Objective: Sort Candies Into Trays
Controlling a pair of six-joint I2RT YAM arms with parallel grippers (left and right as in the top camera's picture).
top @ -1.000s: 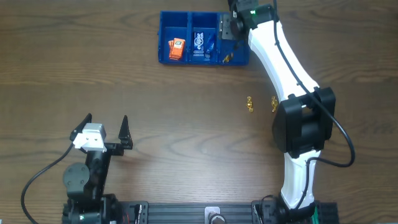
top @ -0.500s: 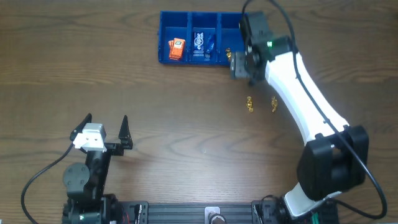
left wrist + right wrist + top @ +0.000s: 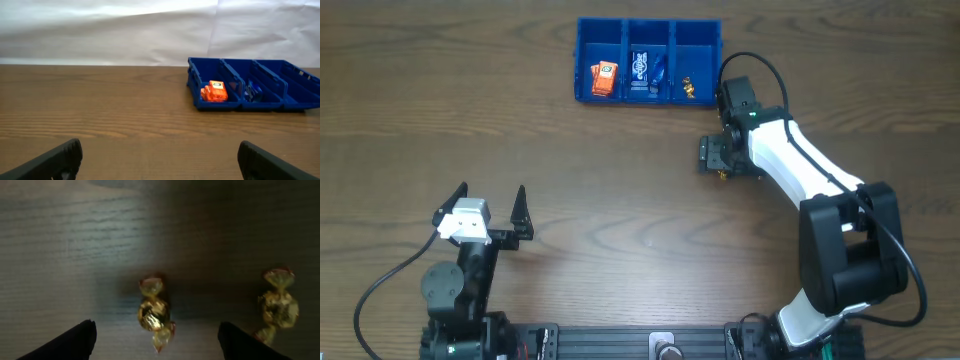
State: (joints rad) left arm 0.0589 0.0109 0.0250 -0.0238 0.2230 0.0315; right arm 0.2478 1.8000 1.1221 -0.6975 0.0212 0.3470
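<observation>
A blue tray (image 3: 650, 28) with three compartments stands at the table's far side. Its left compartment holds orange candies (image 3: 604, 80), the middle one blue candies (image 3: 646, 70), the right one a gold candy (image 3: 689, 88). My right gripper (image 3: 720, 160) hangs low over the table just below the tray, open. Between its fingers lies a gold-wrapped candy (image 3: 154, 312), with a second gold candy (image 3: 277, 306) beside it. My left gripper (image 3: 492, 200) stands open near the front left, nothing in it. The left wrist view shows the tray (image 3: 252, 102) far off.
The brown wooden table (image 3: 570, 160) has wide bare room between the arms. A white backdrop (image 3: 125, 30) rises behind the table's far edge.
My right gripper has come back from over the tray's right compartment and dropped toward the two gold candies on the table. A gold candy now lies in that compartment. The left arm is still.
</observation>
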